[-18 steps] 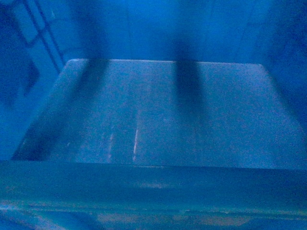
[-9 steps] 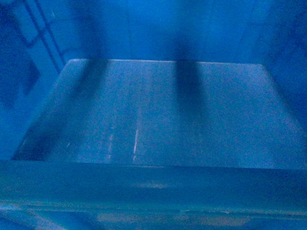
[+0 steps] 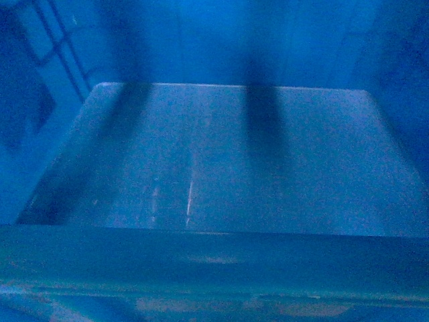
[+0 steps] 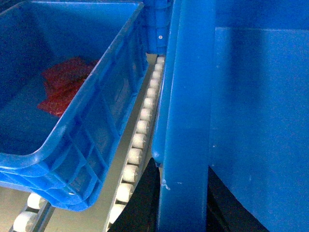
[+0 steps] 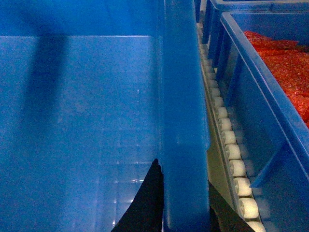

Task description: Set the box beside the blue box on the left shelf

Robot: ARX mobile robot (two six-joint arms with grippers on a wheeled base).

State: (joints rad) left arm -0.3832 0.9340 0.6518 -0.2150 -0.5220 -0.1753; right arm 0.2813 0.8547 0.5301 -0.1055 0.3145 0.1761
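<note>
The box (image 3: pixel 221 161) fills almost all of the head view, which looks down into it: you see its smooth flat floor, its blue walls, and its thick near rim across the bottom of the picture. Two dark shadow bands run down the far wall and onto the floor. In the left wrist view, the left gripper (image 4: pixel 181 198) has one dark finger (image 4: pixel 140 203) on the outside of the box's left rim and the other dark finger on the inside, so the rim sits right between them and both fingers touch it. The fingers pinch the rim tightly. In the right wrist view, the right gripper (image 5: pixel 183 203) does the same on the other side: one dark finger (image 5: pixel 145 203) is inside the box, one is outside, and the right rim is squeezed between them. The box sits over the left shelf (image 4: pixel 137 140), where a row of small white rollers runs just beside its left wall. On the far side of that roller row stands another blue crate (image 4: pixel 77 121) with something red (image 4: pixel 63 87) lying on its floor; it is near the box but not touching it. On the right side, more white rollers (image 5: pixel 231 150) run beside the box's right wall, and past them is one more blue crate (image 5: pixel 260 96) filled with red stuff (image 5: pixel 285 63).
</note>
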